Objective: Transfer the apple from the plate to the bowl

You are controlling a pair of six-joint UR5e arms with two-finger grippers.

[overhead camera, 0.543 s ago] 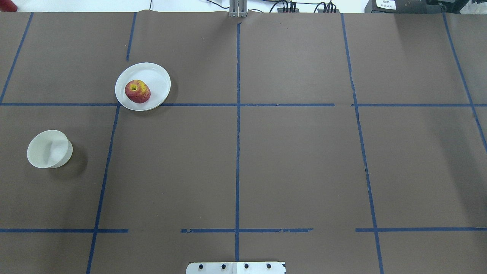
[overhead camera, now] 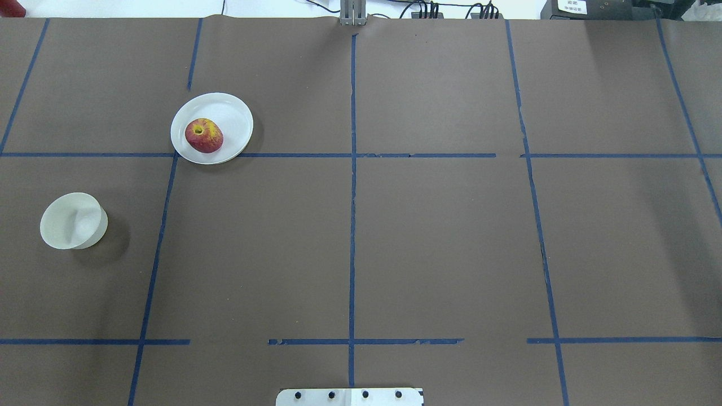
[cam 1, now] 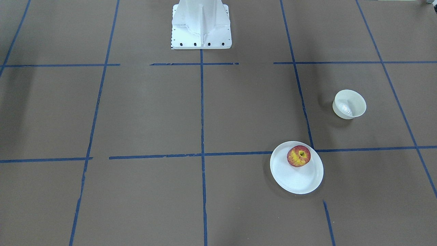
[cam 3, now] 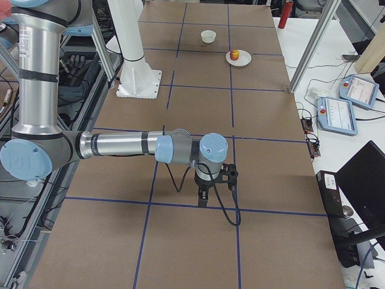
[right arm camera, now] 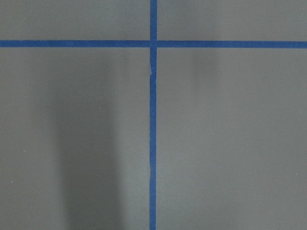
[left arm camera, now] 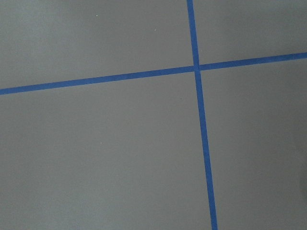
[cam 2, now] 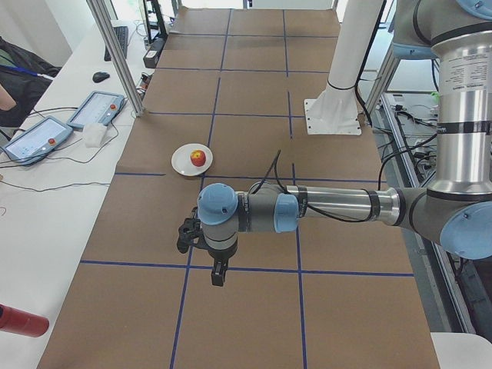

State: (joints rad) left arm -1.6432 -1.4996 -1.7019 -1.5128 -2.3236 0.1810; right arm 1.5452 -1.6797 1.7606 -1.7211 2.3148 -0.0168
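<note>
The red and yellow apple (overhead camera: 203, 135) lies on the white plate (overhead camera: 237, 113), toward its edge nearest the bowl; it also shows in the front-facing view (cam 1: 298, 156) on the plate (cam 1: 297, 181). The small deep white bowl (overhead camera: 70, 221) stands empty at the table's left, apart from the plate, and also shows in the front-facing view (cam 1: 350, 104). My left gripper (cam 2: 217, 273) shows only in the exterior left view, my right gripper (cam 3: 203, 195) only in the exterior right view. Both hang over bare table, far from the dishes. I cannot tell whether they are open or shut.
The brown table cover carries a grid of blue tape lines (overhead camera: 352, 225). The white robot base (cam 1: 200, 24) stands at the table's middle edge. Tablets (cam 2: 96, 108) and cables lie on the side bench.
</note>
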